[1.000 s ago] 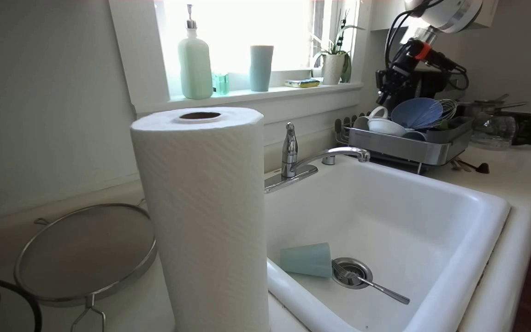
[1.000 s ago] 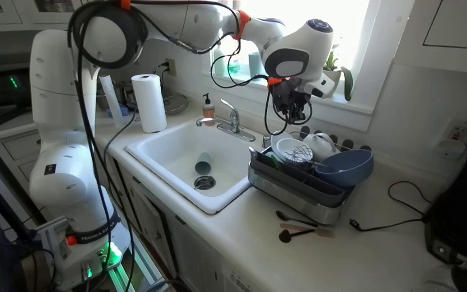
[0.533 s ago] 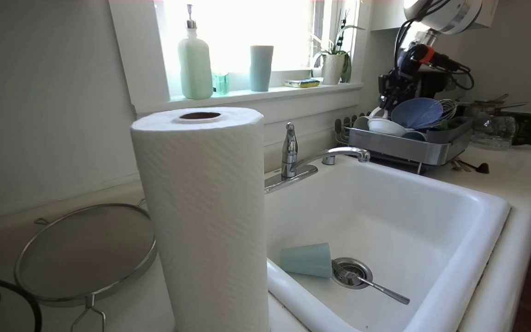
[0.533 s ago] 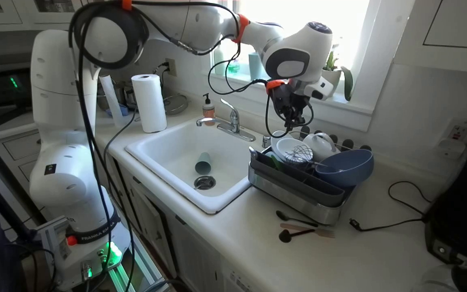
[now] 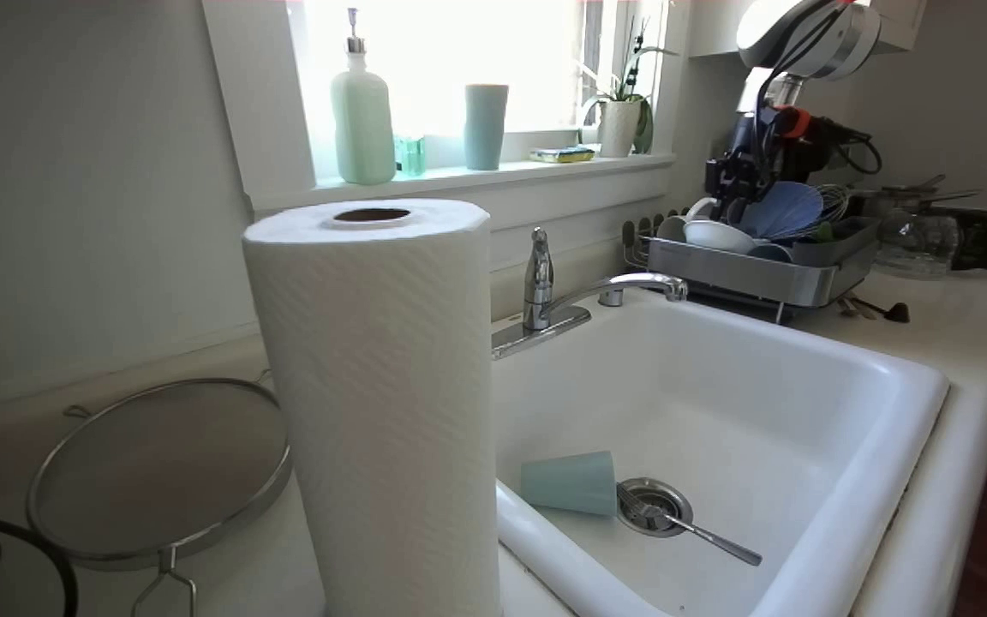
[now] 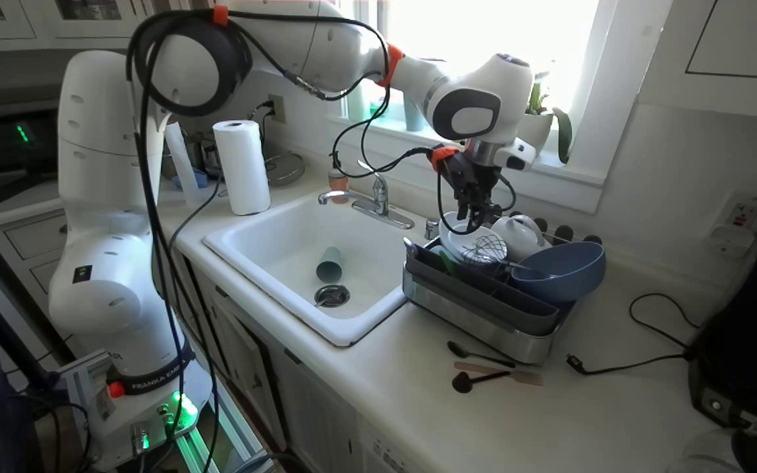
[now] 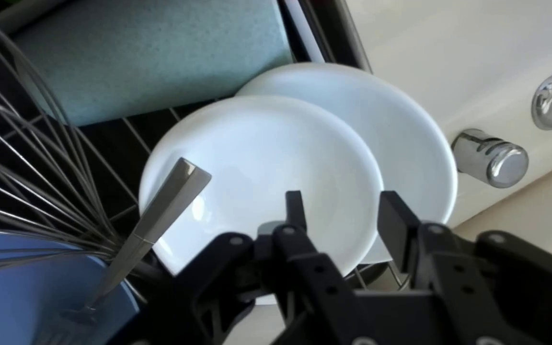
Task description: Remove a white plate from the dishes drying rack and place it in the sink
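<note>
Two round white dishes lean in the drying rack. The nearer white plate (image 7: 266, 158) overlaps the rear white dish (image 7: 415, 139) in the wrist view; both also show under the gripper in an exterior view, the nearer plate (image 6: 469, 238) partly behind a whisk. My gripper (image 7: 340, 196) is open and empty, pointing down. One finger is over the nearer plate's inside, the other over the rear dish, with the nearer rim between them. I cannot tell if they touch. The gripper shows over the rack (image 5: 742, 270) in an exterior view (image 5: 729, 206). The white sink (image 6: 286, 230) is beside the rack.
A metal whisk (image 7: 41, 167), a fork (image 7: 161, 211), a blue bowl (image 6: 559, 269) and a white lidded pot (image 6: 522, 238) crowd the rack. A chrome tap (image 6: 378, 197) stands behind the sink. A teal cup (image 6: 330, 265) and a fork (image 5: 708, 536) lie in the sink.
The arm has lowered. The gripper has moved down from above the rack to the white dishes and turned more upright. The dishes have not visibly moved.
</note>
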Controlling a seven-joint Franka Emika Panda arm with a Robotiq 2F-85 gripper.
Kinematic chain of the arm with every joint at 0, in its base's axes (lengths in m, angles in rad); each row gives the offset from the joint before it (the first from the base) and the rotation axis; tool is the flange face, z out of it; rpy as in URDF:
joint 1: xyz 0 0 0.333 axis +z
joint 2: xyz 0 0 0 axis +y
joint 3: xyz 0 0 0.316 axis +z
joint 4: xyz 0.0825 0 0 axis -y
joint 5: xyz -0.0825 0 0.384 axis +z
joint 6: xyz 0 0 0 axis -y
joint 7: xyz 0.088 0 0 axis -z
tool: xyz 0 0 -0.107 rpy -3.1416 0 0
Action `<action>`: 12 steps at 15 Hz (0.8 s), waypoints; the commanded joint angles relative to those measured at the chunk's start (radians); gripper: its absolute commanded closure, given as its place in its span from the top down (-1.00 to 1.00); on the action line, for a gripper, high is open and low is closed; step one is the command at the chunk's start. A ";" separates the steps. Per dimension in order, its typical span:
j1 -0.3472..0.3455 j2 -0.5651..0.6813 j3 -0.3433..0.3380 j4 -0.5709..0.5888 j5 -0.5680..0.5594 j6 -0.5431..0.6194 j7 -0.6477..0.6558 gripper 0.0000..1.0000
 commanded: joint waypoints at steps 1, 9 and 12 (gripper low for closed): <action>0.005 -0.002 0.012 -0.020 -0.028 0.010 -0.060 -0.43; 0.006 -0.004 0.035 -0.060 -0.029 0.011 -0.168 -0.30; 0.007 -0.002 0.034 -0.067 -0.042 0.018 -0.191 -0.40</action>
